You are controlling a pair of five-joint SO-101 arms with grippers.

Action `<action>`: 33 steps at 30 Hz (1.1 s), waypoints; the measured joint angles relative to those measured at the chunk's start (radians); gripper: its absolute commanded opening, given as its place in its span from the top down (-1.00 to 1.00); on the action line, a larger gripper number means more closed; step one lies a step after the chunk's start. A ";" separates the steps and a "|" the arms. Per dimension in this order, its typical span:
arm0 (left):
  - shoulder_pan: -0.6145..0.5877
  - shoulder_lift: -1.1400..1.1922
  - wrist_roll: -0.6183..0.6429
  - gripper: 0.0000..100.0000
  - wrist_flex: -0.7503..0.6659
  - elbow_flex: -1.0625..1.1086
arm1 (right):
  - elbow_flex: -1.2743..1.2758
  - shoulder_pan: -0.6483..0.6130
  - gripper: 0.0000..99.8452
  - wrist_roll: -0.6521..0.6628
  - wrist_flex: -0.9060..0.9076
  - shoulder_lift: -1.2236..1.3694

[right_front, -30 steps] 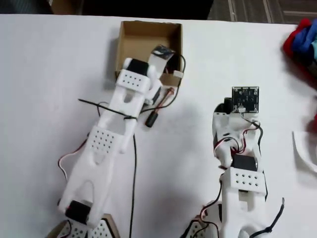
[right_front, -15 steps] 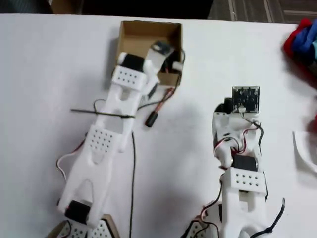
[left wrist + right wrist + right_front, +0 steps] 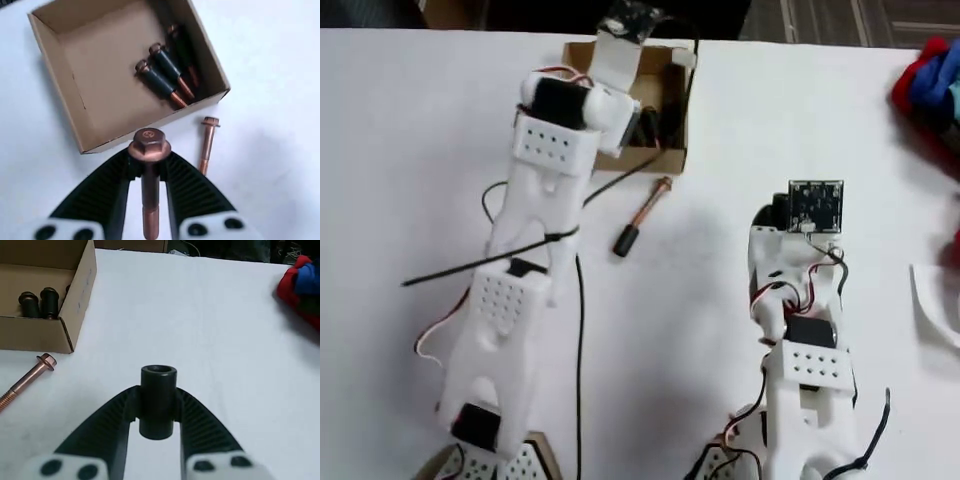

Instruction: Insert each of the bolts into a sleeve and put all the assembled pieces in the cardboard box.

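My left gripper (image 3: 149, 157) is shut on a bare copper bolt (image 3: 148, 150), head pointing up toward the camera, held above the table near the cardboard box (image 3: 55, 65). Three sleeved bolts (image 3: 162, 75) lie in the box along one wall. Outside the box lies another copper bolt (image 3: 206, 145), also visible as the loose bolt (image 3: 648, 208) in the high view, with a black piece (image 3: 624, 241) at its tip. My right gripper (image 3: 157, 395) is shut on a black sleeve (image 3: 158, 390), its open end up. The right arm (image 3: 805, 300) stays at the table's right.
A red and blue cloth (image 3: 930, 75) lies at the table's far right edge, and a white curved object (image 3: 935, 300) sits at the right edge. Black cables (image 3: 580, 330) trail beside the left arm (image 3: 520, 270). The table's far edge runs just behind the box (image 3: 672, 158).
The left arm has risen and swung toward the far side, over the box, carrying its bolt. The right arm and the loose bolt have stayed put.
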 measured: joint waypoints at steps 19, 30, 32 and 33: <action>0.000 -0.776 0.014 0.95 -0.183 0.942 | 0.106 -0.074 0.96 0.002 -0.192 0.000; 0.000 -1.188 -0.051 0.95 -0.698 1.700 | 0.117 -0.109 0.96 0.002 -0.244 0.000; -0.002 -1.297 -0.089 0.95 -0.784 1.826 | 0.117 -0.118 0.96 0.002 -0.245 0.000; -0.002 -1.341 -0.100 0.95 -0.824 1.889 | 0.117 -0.120 0.96 0.002 -0.245 0.000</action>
